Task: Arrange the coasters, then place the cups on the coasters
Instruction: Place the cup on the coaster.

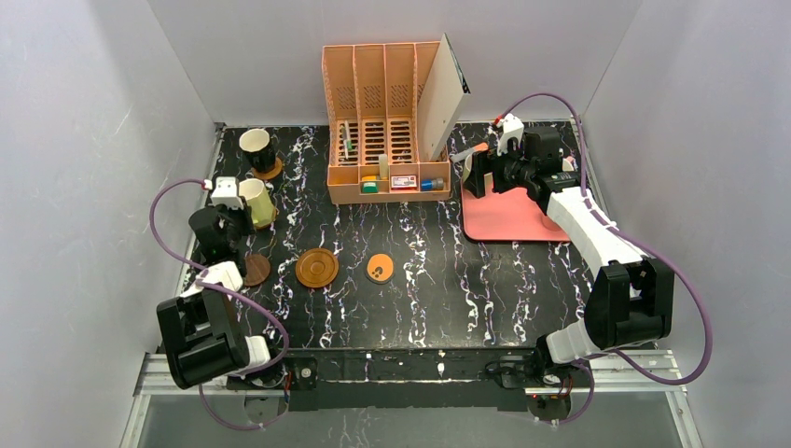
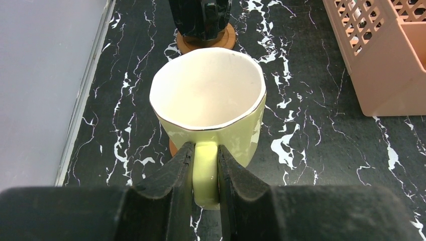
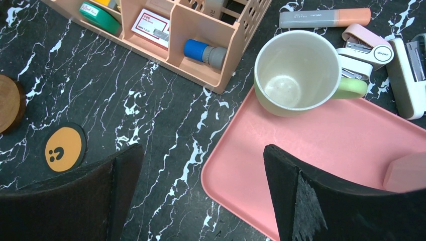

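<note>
My left gripper [image 2: 205, 148] is shut on the handle of the yellow cup [image 2: 208, 100], at the table's left [image 1: 256, 201]. A sliver of an orange-brown coaster [image 2: 172, 148] shows under that cup; I cannot tell whether they touch. Beyond it the black cup [image 2: 201, 17] stands on another orange-brown coaster [image 2: 228, 40]. The dark brown coaster [image 1: 255, 270], the ringed wooden coaster [image 1: 317, 268] and the orange marked coaster [image 1: 380, 268] lie bare mid-table. My right gripper [image 3: 201, 150] hangs open over the pink tray's corner, short of the olive green cup [image 3: 296, 70] on that tray.
An orange desk organizer [image 1: 387, 121] stands at the back centre. The pink tray [image 3: 311, 150] lies at the right, with staplers [image 3: 407, 75] and a highlighter [image 3: 324, 17] beyond it. A pink thing [image 3: 404, 170] sits partly in view on the tray. The left wall is close.
</note>
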Robot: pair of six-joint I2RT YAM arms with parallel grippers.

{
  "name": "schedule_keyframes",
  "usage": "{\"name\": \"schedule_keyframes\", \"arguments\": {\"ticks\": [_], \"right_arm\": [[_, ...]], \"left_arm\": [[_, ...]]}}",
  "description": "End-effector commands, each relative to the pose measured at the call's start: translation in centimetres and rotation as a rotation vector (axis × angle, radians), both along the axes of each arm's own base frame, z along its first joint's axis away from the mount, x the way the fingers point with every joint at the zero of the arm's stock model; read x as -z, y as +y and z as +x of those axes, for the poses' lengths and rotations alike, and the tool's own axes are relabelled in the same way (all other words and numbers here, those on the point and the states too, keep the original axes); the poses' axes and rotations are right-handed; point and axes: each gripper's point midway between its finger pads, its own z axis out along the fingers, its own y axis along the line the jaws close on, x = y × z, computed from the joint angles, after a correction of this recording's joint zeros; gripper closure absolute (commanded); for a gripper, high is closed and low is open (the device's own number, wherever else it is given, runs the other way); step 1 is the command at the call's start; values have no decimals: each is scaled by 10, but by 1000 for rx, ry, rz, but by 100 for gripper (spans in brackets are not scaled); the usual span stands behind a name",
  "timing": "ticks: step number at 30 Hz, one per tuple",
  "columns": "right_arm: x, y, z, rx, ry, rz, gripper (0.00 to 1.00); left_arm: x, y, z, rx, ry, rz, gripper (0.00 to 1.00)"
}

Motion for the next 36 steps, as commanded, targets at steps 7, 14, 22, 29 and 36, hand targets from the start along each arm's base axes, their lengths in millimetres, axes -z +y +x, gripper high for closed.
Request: {"name": "schedule_keyframes", "arguments": {"ticks": [7, 14, 22, 29, 36], "right_arm": [[-11, -4, 4, 9, -43, 5, 2], [-12, -4, 4, 9, -43, 8, 2], [-11, -4, 4, 7, -41, 7, 2], [-10, -4, 4, 5, -40, 6, 2], [-10, -4, 4, 4, -39, 7, 2]], "left_arm": [[-42, 9, 11, -15, -177, 75, 100], [-37, 12, 12, -22, -169, 92, 100], [-26, 12, 11, -16, -146, 99, 100], [-19, 11, 9, -13, -128, 99, 100], [-16, 9, 1, -15, -125, 108, 100]]}}
